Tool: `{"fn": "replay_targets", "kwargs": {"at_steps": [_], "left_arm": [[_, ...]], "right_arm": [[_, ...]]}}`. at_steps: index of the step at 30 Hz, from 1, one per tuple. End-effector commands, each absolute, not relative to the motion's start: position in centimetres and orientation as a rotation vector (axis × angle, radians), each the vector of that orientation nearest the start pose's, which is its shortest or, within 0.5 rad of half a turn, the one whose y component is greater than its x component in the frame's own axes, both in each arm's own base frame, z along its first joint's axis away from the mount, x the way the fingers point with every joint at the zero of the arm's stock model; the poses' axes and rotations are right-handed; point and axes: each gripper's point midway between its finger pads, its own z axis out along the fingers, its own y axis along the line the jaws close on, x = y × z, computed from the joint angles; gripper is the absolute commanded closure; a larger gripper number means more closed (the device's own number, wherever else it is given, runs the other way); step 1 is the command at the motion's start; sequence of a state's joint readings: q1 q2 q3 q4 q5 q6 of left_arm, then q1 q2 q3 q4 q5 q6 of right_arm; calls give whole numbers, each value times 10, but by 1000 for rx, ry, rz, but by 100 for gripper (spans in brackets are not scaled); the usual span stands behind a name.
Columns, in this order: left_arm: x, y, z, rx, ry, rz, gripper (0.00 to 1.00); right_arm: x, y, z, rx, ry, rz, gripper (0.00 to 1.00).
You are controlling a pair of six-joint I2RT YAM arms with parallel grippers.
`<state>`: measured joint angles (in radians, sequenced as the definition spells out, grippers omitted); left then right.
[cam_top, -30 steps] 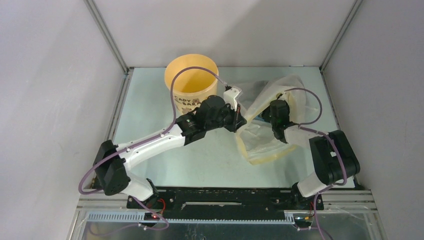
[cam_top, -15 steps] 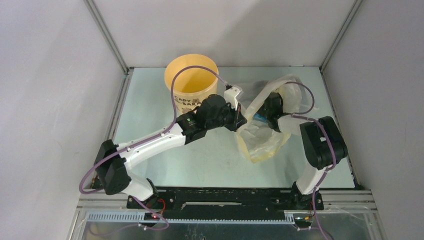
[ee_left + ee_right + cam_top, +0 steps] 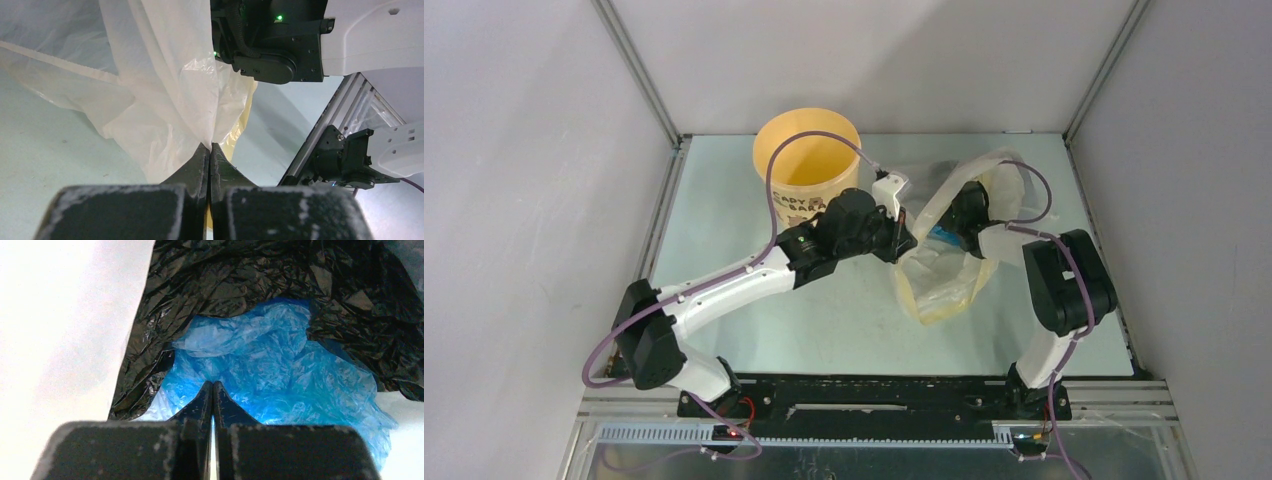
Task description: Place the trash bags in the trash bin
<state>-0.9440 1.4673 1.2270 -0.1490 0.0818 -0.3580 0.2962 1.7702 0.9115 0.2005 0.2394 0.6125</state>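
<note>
The trash bin (image 3: 807,160), a yellow-orange bucket with printed lettering, stands at the back of the table, left of both grippers. A crumpled blue trash bag (image 3: 280,375) lies inside a large pale see-through bag (image 3: 939,280), under a wrinkled black film bag (image 3: 260,280). A sliver of the blue trash bag (image 3: 941,236) shows from above. My right gripper (image 3: 213,385) is deep in the pale bag, shut with blue film pinched at its tips. My left gripper (image 3: 210,146) is shut on a fold of the pale bag (image 3: 165,100), holding it up just right of the bin.
The pale bag sprawls across the right half of the green table (image 3: 724,200). Grey walls and aluminium posts close in the back and sides. My right arm's black and white body (image 3: 280,40) hangs close in front of the left gripper, with the frame rail (image 3: 320,145) beyond.
My right gripper has reached further left into the pale bag and closed its jaws on the blue film. The left arm has held still, gripping the pale bag.
</note>
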Motion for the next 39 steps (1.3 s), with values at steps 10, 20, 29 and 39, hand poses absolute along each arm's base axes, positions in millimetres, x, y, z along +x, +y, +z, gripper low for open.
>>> {"fn": "replay_targets", "kwargs": {"at_steps": [10,20,29,39], "left_arm": [[288,-361,249,500,2054,-762,100],[313,-346,259,442,2049,-731,100],[319,-367,216,476,2133,-747,100],[315,-427,172,555,2171,-836,99]], "right_arm": [[373,166,134,144,2050,244,100],[279,205,204,-182,1797,420,100],[228,175,334,-204,1535,577,100],[190,157,435,-234,1428,695,100]]}}
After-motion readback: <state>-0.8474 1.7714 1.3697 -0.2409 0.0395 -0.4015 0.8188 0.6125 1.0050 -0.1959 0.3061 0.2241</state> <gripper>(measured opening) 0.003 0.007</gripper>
